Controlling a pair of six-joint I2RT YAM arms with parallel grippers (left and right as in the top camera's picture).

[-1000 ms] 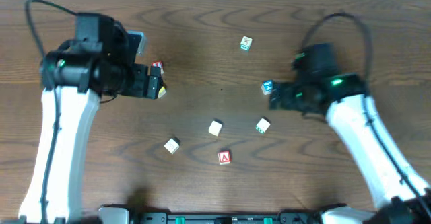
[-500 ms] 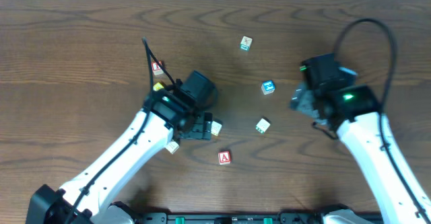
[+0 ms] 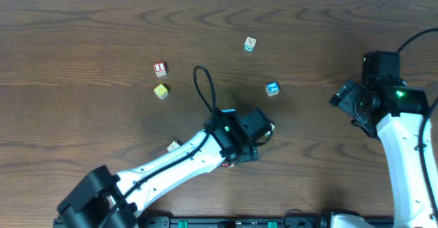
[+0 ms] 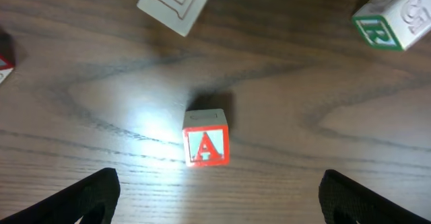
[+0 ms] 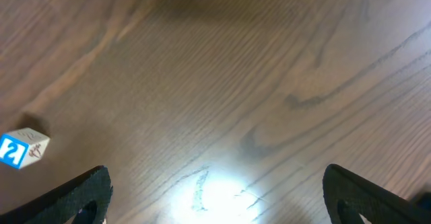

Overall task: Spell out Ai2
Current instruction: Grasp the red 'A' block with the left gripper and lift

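Note:
The red "A" cube [image 4: 205,138] sits on the table, centred just ahead of my open left gripper [image 4: 219,207], whose jaws stand wide apart and hold nothing. In the overhead view the left gripper [image 3: 246,144] hovers over the front centre and hides nearly all of that cube. The red "I" cube [image 3: 160,68] lies far left. The blue "2" cube [image 3: 272,88] lies centre right and shows at the left edge of the right wrist view [image 5: 23,148]. My right gripper [image 3: 344,98] is open and empty, well to the right of it [image 5: 215,210].
A yellow cube [image 3: 161,91] lies below the "I" cube. A pale cube with green marks [image 3: 250,44] is at the back. Another pale cube [image 3: 174,146] lies beside my left arm. A pale "L" cube [image 4: 176,5] and a green "R" cube [image 4: 394,22] lie beyond the "A".
My left arm has swung from the far left by the "I" cube across to the front centre, over the "A" cube. My right arm has drawn back rightward from the "2" cube.

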